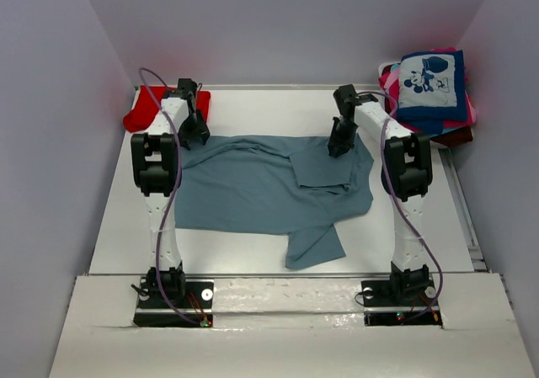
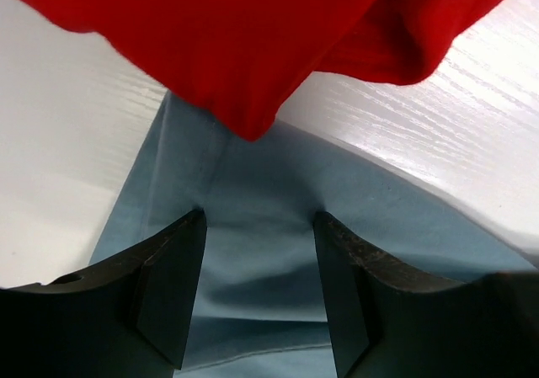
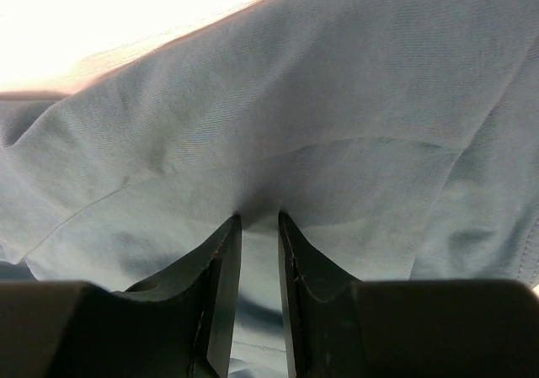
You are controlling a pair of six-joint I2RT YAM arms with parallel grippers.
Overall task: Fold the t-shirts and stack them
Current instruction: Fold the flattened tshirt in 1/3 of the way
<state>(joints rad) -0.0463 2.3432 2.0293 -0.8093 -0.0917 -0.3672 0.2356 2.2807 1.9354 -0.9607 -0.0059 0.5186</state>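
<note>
left gripper (image 1: 195, 135) and right gripper (image 1: 339, 146), top view: both low at the far edge of the blue tee (image 1: 244, 193), which lies spread on the table (image 1: 370, 243), red tee (image 1: 139, 119) at the far left corner. left wrist: jaws stand wide over blue cloth, nothing held, red hem just ahead; closing here could snag it too. right wrist: jaws narrow, just over blue cloth, nothing held; gripping and lifting on this side alone would likely drag the tee askew.
</note>
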